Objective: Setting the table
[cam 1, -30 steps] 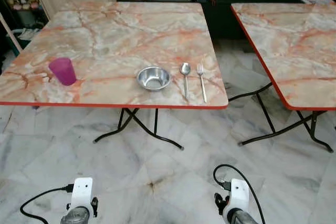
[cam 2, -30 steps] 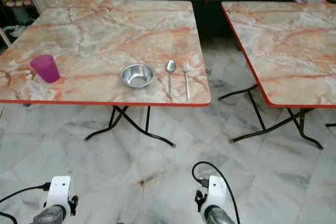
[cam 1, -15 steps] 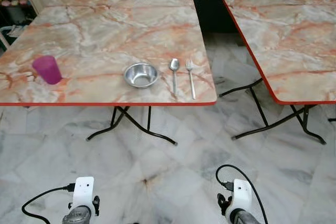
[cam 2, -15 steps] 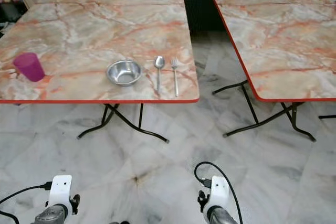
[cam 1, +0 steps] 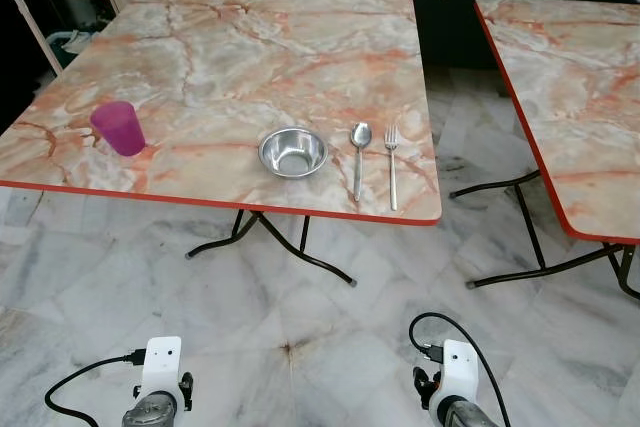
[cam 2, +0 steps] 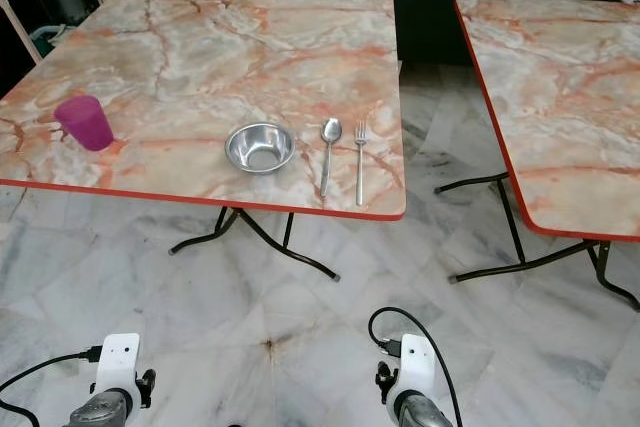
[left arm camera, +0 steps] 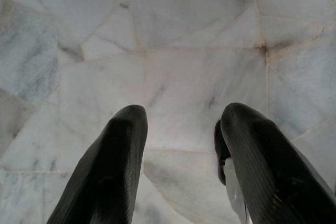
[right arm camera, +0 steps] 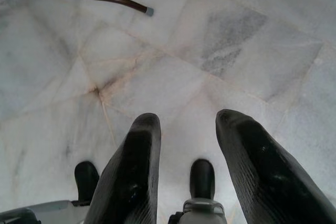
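Both arms hang idle, left pincer (left arm camera: 178,166) and right pincer (right arm camera: 191,169) spread, empty. The fork (cam 1: 391,165) lies near the table (cam 1: 250,37) edge at frame centre; a clumsy reach could knock it off.

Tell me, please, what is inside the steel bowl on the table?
The steel bowl looks empty: only its shiny inner wall and bottom show. Its near inner wall is hidden by the rim.
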Motion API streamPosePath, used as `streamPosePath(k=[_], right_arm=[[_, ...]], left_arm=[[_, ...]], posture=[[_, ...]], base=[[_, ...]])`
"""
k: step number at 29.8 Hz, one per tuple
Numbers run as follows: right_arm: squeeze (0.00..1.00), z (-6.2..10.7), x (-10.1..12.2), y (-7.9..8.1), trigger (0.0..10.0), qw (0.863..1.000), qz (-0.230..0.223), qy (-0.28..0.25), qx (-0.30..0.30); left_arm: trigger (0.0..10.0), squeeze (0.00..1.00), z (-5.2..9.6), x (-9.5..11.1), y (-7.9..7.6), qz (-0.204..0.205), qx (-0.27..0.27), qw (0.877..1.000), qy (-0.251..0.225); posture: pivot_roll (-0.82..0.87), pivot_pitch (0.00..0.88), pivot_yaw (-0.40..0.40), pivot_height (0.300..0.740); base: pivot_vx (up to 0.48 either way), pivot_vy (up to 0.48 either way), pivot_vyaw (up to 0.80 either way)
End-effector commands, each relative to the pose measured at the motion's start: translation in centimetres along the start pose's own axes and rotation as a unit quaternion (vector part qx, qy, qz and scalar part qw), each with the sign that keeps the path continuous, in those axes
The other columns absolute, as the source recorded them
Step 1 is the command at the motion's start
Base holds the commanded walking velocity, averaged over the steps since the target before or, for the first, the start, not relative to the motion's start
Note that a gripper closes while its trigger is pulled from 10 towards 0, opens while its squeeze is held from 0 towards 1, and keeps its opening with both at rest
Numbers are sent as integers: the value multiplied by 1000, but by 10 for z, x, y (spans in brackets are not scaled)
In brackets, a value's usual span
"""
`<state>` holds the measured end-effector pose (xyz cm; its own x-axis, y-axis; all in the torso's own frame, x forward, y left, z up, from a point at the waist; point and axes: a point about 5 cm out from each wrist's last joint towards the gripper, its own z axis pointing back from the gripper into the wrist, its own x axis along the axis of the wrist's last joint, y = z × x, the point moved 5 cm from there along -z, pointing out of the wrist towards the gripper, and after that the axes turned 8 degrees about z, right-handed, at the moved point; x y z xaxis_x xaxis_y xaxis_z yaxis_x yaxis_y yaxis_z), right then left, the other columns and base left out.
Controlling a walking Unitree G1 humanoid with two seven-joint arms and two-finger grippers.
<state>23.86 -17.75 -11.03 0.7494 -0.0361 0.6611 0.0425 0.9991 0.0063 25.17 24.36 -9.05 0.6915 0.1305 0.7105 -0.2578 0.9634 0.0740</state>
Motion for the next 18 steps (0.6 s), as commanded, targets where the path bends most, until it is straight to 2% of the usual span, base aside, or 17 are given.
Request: streamPosePath(k=[1, 15, 18], right_arm=[[0, 1, -7, -3, 10000, 1000, -4, 9, -4], [0, 2, -9, -5, 10000, 1000, -10, 14, -8], [0, 1, -9, -4, 10000, 1000, 1, 18, -2]], left_arm=[[10000, 0, 1, -5, 2, 3, 3, 1000, 6], [10000, 0, 1, -7, 2, 3, 1, 1000, 8], [10000, 0, 1, -6, 1, 8, 1, 1000, 7]], posture=[[73, 127, -8, 740], [82, 122, -11, 740], [84, 116, -28, 740]], base=[[315, 0, 0], [327, 0, 0], [347, 0, -631]])
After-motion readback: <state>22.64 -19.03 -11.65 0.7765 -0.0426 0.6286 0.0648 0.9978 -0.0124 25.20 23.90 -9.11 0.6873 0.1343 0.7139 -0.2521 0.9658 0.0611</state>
